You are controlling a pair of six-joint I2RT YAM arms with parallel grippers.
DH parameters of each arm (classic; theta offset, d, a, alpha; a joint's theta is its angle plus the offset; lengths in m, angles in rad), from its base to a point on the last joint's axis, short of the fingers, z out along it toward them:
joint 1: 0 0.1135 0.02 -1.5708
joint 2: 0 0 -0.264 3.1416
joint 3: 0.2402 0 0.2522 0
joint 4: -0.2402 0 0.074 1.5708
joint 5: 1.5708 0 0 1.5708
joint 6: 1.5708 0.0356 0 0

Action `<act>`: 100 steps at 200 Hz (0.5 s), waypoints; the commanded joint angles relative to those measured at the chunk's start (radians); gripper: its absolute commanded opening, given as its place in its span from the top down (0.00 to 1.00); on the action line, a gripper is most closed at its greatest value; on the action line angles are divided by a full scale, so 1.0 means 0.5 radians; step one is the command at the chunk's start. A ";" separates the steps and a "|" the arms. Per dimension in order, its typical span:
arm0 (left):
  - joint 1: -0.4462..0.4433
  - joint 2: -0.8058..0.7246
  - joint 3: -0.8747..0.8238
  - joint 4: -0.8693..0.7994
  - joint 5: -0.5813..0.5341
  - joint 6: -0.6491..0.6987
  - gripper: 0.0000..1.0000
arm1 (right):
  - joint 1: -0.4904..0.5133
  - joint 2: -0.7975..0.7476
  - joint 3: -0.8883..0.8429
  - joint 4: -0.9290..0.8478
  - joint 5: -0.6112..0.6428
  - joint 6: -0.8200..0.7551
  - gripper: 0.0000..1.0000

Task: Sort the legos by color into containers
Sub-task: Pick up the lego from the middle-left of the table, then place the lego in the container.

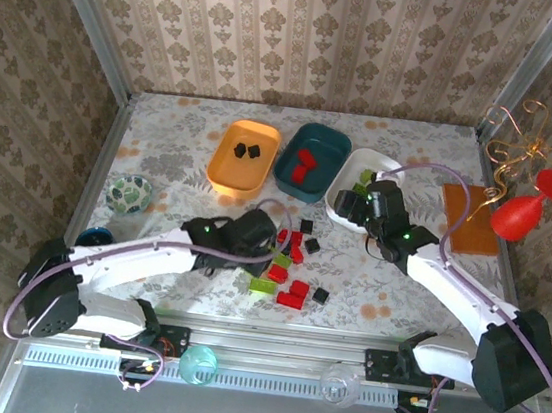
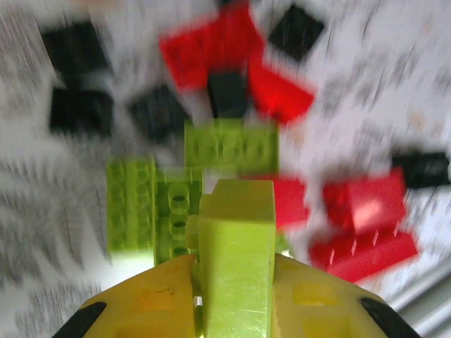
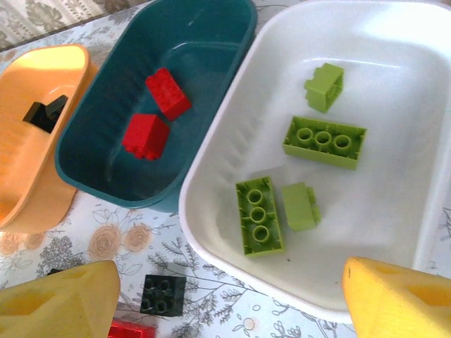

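The left arm (image 1: 129, 257) stretches low and to the right. The left end effector (image 1: 252, 234) (image 2: 236, 266) points downward, its yellow fingers (image 2: 151, 299) clamped on a lime-green lego (image 2: 236, 225). The right arm (image 1: 458, 284) reaches forward and to the left, and the right end effector (image 1: 355, 204) (image 3: 225, 296) has its fingers spread wide apart.

Mixed legos (image 1: 291, 300) heaped, three tubs (image 3: 232, 141) part-filled

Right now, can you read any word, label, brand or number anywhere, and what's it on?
None can be read.
On the orange tub, dark teal tub and white tub: no print shows.
On the lime-green bricks in the white tub: studs too small for any mark.
On the lime-green brick in the left gripper: blurred.
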State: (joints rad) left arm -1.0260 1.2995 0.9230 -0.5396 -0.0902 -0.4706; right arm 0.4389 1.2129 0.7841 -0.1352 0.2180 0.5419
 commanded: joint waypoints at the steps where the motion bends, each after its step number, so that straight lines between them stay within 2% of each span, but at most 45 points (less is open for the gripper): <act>1: 0.108 0.221 0.238 0.365 0.093 0.196 0.86 | 0.006 -0.108 -0.046 -0.122 0.174 0.110 0.16; 47: 0.173 0.902 0.914 0.530 0.248 0.365 0.88 | 0.006 -0.384 -0.142 -0.221 0.259 0.178 0.16; 100: 0.299 1.410 1.394 0.710 0.503 0.271 0.87 | 0.006 -0.621 -0.227 -0.268 0.268 0.177 0.16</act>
State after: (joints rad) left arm -0.9043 1.9312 1.5185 -0.2447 0.0731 -0.3351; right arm 0.4389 0.9360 0.6910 -0.2287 0.3122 0.6102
